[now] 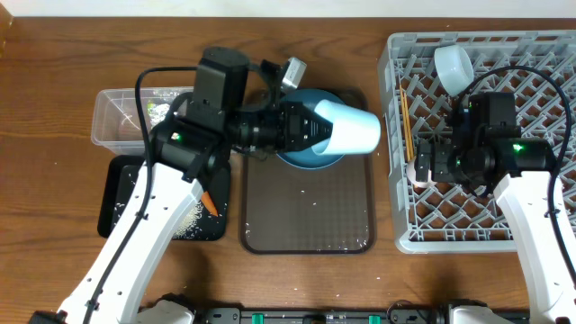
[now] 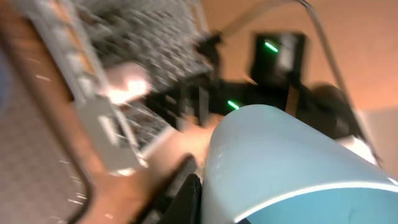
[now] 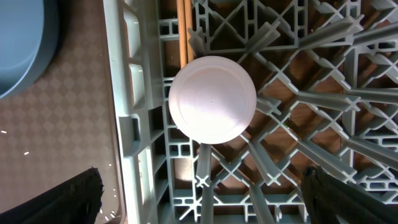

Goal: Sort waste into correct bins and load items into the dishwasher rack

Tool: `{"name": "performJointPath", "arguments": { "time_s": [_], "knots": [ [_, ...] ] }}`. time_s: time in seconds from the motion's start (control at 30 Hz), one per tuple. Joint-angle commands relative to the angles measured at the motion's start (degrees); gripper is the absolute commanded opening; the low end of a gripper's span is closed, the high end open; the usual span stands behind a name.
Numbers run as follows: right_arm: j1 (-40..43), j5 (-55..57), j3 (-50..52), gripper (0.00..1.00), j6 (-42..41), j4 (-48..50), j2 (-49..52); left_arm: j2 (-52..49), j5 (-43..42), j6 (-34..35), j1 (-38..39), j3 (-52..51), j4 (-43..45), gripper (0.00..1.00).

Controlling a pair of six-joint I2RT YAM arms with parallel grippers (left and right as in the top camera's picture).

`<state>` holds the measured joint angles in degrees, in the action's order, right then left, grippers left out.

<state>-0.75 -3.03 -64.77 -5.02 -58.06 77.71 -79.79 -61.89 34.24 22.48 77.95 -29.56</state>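
The table point(image 1: 54, 54) is dark brown wood, its grain running side to side. It spreads wide on the outer side of the left gripper point(image 1: 317, 126) and shows again as a narrow band between that one and the right gripper point(image 1: 421, 167). Far beyond both grippers, along the table's back edge, runs a thin pale strip point(image 1: 180, 4); wall or floor, I cannot tell. The light is soft and even, leaving only faint shadows on the wood.
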Motion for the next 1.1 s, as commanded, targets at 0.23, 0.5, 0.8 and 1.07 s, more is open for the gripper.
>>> {"name": "performJointPath", "arguments": {
  "time_s": [0.23,0.5,0.8,1.07],
  "knots": [
    [0.35,-3.78,-0.98,0.99,-3.02,0.28,-0.83,1.55,-11.21,-1.25,-0.31,0.92,-1.55,0.06],
    [1.40,-35.78,-3.34,0.99,13.11,-4.83,-2.51,1.55,-11.19,-1.25,-1.51,0.92,-2.73,0.06],
    [9.84,-55.74,-15.41,0.99,26.95,-21.00,-6.21,1.57,-11.21,-5.25,-6.14,0.92,-7.65,0.06],
    [8.87,-69.31,-16.09,0.99,40.48,-26.91,-10.05,1.55,-10.95,-10.05,-4.55,-0.13,-15.23,0.06]
  ]
}}
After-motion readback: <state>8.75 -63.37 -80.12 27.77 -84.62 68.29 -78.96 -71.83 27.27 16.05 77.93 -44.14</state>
